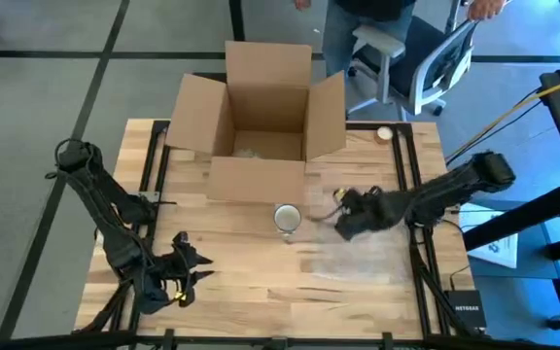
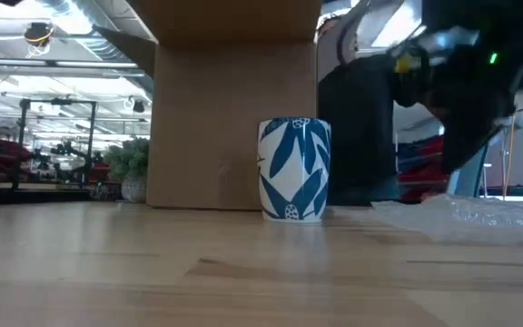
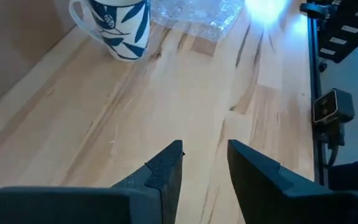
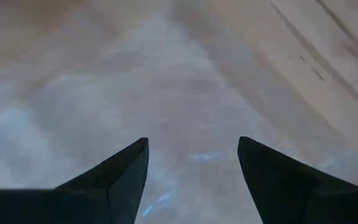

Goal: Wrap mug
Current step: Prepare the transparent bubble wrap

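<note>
An open cardboard box point(image 1: 261, 117) is sitting at the wooden surface's point(image 1: 261, 282) far edge, with bubble wrap point(image 1: 363, 258) lying right of the blue-leaf mug point(image 1: 287, 218) standing before it. The right hand point(image 1: 343, 216) is hovering released over the wrap beside the mug, while the left hand point(image 1: 200, 267) is waiting released near the front.

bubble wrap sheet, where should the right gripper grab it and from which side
Best guess: take the bubble wrap at its edge nearest the mug, coming down from above. It lies flat on the table, so only a thin edge can be pinched. The right gripper hangs open over the sheet near that end; the left gripper waits at the front left.
</note>
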Robot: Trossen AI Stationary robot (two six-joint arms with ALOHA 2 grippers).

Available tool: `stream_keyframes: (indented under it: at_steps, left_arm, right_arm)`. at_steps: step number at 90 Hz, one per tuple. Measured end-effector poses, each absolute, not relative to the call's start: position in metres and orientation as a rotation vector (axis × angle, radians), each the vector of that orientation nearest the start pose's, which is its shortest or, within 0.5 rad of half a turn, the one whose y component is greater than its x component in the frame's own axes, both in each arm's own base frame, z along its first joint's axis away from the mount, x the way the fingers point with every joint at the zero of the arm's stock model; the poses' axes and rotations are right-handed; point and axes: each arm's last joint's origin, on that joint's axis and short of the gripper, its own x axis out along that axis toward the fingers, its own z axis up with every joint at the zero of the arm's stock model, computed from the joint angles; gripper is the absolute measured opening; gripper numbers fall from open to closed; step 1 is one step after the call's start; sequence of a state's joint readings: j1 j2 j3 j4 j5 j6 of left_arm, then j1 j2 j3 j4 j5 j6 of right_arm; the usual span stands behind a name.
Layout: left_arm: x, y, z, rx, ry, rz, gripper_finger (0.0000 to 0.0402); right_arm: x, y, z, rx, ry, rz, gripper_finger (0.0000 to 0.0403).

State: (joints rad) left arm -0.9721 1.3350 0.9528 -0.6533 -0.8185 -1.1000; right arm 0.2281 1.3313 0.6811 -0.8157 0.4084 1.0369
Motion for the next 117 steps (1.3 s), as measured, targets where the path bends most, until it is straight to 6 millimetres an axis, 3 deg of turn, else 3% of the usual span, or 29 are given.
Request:
stream_keyframes:
  at_steps: [9,23,37,42,78,90,117]
  left_arm:
    - [0.160,-0.197,0.248,-0.253,0.610,0.213,0.0111]
    - [0.160,-0.197,0.249,-0.247,0.610,0.204,0.0111]
    - [0.160,-0.198,0.249,-0.245,0.611,0.202,0.0111]
    - [0.160,-0.197,0.249,-0.245,0.614,0.201,0.0111]
    - [0.159,-0.198,0.248,-0.253,0.635,0.186,0.0111]
    - [0.159,-0.198,0.248,-0.243,0.638,0.181,0.0111]
    - [0.159,-0.199,0.248,-0.262,0.636,0.180,0.0111]
  right_arm:
    - [0.188,0.020,0.148,0.488,1.138,-0.838,0.0207]
    - [0.182,0.012,0.127,0.566,1.159,-0.784,0.0134]
    - [0.183,0.012,0.133,0.532,1.180,-0.757,0.0028]
    - [0.187,0.012,0.142,0.509,1.184,-0.726,0.0010]
    - [0.218,0.032,0.218,0.450,1.136,-0.606,0.0013]
    - [0.218,0.032,0.218,0.468,1.130,-0.621,0.0034]
    - [0.205,0.024,0.192,0.471,1.173,-0.721,0.0156]
